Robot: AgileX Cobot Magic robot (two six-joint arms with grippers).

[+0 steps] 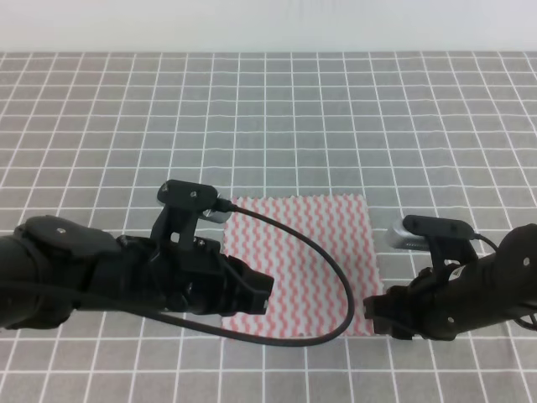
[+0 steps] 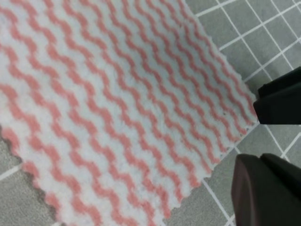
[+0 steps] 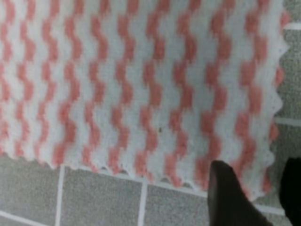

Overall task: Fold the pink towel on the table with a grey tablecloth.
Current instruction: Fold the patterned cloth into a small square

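Observation:
The pink towel lies flat on the table with a grey tablecloth, showing its wavy pink and white stripes. My left gripper hovers low over the towel's near left part. In the left wrist view the towel fills most of the frame, and the left gripper is open with a towel corner just beside its dark fingers. My right gripper sits at the towel's near right corner. Seen from the right wrist, the right gripper is open astride that corner of the towel.
A black cable from the left arm loops over the towel's middle. Grid-lined grey cloth stretches back to a white wall. Both dark arms fill the near edge of the table.

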